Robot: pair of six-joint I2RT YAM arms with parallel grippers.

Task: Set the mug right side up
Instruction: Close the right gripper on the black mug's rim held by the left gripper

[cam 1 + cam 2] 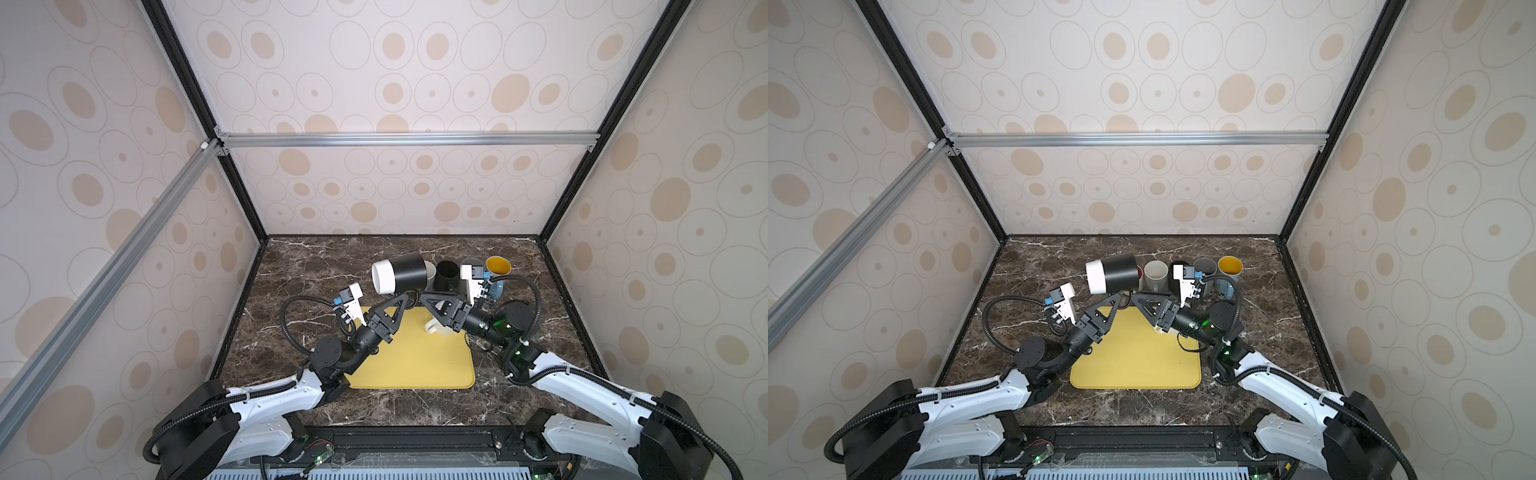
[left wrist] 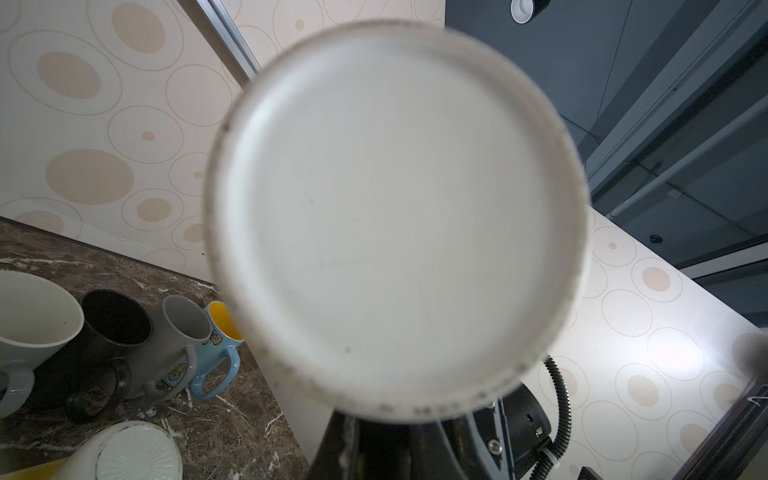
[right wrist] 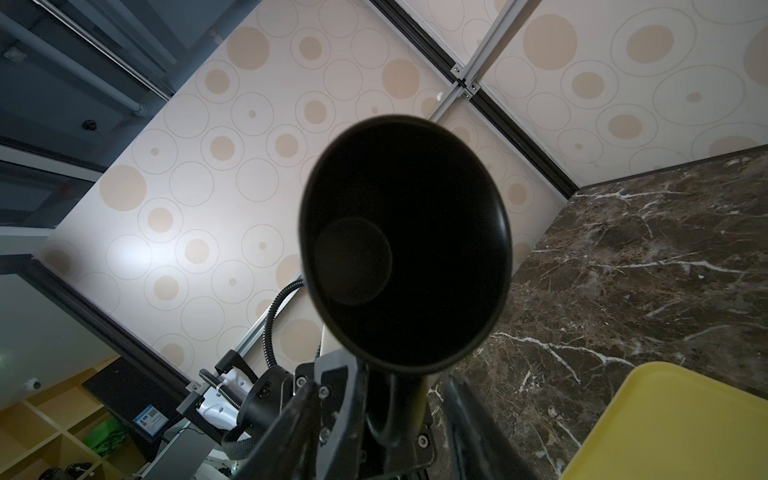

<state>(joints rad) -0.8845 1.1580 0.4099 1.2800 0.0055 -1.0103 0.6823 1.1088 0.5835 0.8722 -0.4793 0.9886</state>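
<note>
The mug [image 1: 409, 270] is black with a white base and hangs on its side above the table, base to the left and mouth to the right. My left gripper [image 1: 409, 296] comes up from under it and is shut on the mug's handle. In the left wrist view the white base [image 2: 395, 216] fills the frame and hides the jaws. My right gripper [image 1: 420, 297] meets it from the right. In the right wrist view the black mouth [image 3: 405, 257] faces the camera. The handle [image 3: 399, 407] sits in front of my right fingers [image 3: 469, 424], which stand apart from it, open.
A yellow tray [image 1: 415, 361] lies below both grippers, with a white upside-down cup [image 1: 436, 328] at its far right part. A row of upright mugs stands behind: cream [image 1: 1156, 274], black [image 1: 446, 276], grey [image 1: 1204, 266] and blue with a yellow inside [image 1: 498, 266]. Patterned walls enclose the marble table [image 1: 291, 270].
</note>
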